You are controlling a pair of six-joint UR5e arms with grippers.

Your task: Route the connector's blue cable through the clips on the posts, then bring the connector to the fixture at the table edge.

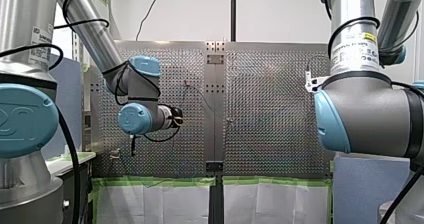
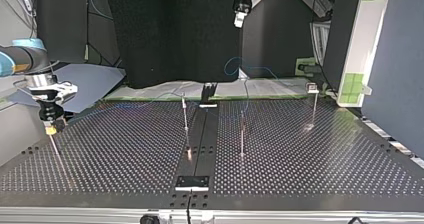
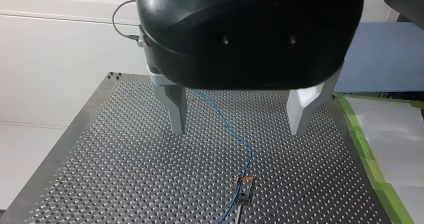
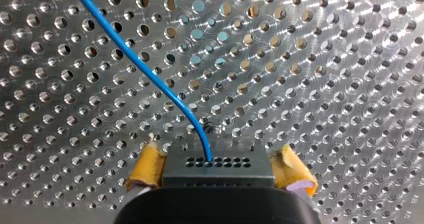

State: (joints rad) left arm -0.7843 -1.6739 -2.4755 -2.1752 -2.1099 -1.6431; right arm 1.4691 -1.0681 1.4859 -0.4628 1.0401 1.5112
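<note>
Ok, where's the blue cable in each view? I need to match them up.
Front view: too thin to make out for sure.
Top view: the blue cable loops beyond the table's far edge, right of the middle.
Left wrist view: it runs under the open left gripper to a clip.
Right wrist view: it rises from the connector held in the right gripper.
Shared landmark: the perforated table.

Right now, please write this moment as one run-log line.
right gripper: shut on connector | left gripper: open, empty, clip ahead | blue cable: leaves connector over table
</note>
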